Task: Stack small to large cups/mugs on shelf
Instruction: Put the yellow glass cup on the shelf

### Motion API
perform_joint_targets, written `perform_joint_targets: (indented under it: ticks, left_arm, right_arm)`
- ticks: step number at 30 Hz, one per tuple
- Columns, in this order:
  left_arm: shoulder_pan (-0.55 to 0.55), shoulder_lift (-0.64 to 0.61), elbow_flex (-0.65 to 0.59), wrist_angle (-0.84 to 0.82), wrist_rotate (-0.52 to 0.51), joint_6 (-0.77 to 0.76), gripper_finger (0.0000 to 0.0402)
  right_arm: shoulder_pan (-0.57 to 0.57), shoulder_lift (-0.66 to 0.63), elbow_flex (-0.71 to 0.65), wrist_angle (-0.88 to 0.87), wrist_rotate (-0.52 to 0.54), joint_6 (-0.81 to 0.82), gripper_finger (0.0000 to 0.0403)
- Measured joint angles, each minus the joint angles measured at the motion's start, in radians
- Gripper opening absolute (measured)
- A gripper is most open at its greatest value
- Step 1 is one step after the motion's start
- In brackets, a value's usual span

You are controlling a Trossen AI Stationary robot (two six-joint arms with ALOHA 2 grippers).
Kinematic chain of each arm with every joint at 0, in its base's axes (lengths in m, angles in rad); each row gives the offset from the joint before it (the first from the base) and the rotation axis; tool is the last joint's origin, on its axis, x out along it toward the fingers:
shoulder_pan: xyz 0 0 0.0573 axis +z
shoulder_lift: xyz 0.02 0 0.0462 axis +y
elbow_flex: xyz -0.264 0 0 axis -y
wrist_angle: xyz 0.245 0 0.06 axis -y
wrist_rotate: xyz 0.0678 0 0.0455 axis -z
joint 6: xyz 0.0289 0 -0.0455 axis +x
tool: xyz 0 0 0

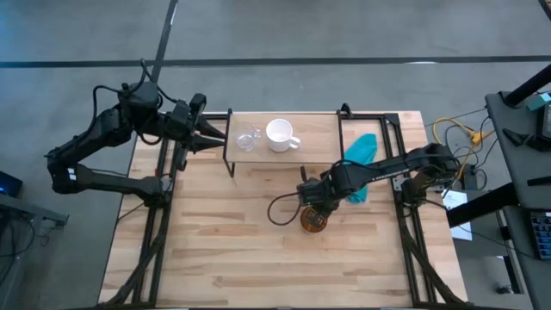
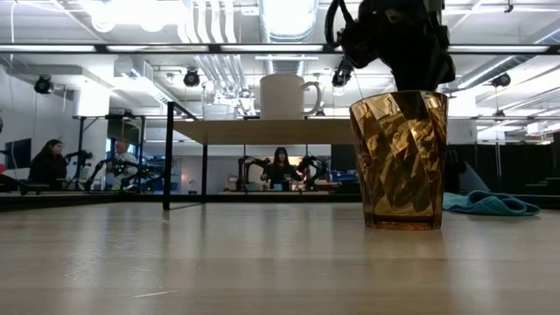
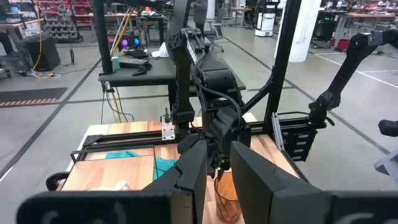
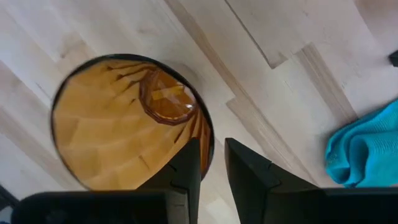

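The amber tumbler [image 1: 314, 222] stands upright on the tabletop, near the low-view camera [image 2: 400, 160]. My right gripper [image 1: 313, 205] reaches down onto it from above and is part open at its rim. The white mug [image 1: 281, 135] and the small clear cup [image 1: 248, 139] stand side by side on the light-wood shelf [image 1: 314, 129], the clear cup to the left. My left gripper [image 1: 215, 134] hovers open just off the shelf's left end, pointing at the shelf and touching nothing. My right gripper straddles the tumbler's rim [image 4: 209, 144] on one side, with one finger [image 4: 185, 171] inside the glass and the other [image 4: 252, 177] outside. The fingers come from above, pointing down. The tumbler stays upright with its base [image 2: 401, 224] on the tabletop.
A crumpled blue cloth [image 1: 362, 157] lies on the table right of the shelf, beside my right arm. Black frame rails [image 1: 164, 185] run along both table sides. Bare wood stretches across the near half of the tabletop [image 1: 232, 258]. People sit in the room beyond the table.
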Motion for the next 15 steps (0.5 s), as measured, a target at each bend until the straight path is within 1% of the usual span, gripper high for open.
perform_joint_targets:
  ticks: [4, 10, 15]
  left_arm:
    - [0.000, 0.000, 0.000, 0.005, 0.000, 0.000, 0.0059]
    - [0.000, 0.000, 0.001, 0.024, 0.000, 0.000, 0.0059]
    - [0.000, 0.000, 0.002, 0.029, 0.000, 0.000, 0.0059]
  right_arm:
    - [0.000, 0.001, -0.027, 0.034, 0.000, 0.000, 0.0068]
    - [-0.002, 0.001, -0.031, 0.069, 0.016, -0.002, 0.0067]
    - [-0.005, 0.001, -0.050, 0.072, 0.024, -0.005, 0.0064]
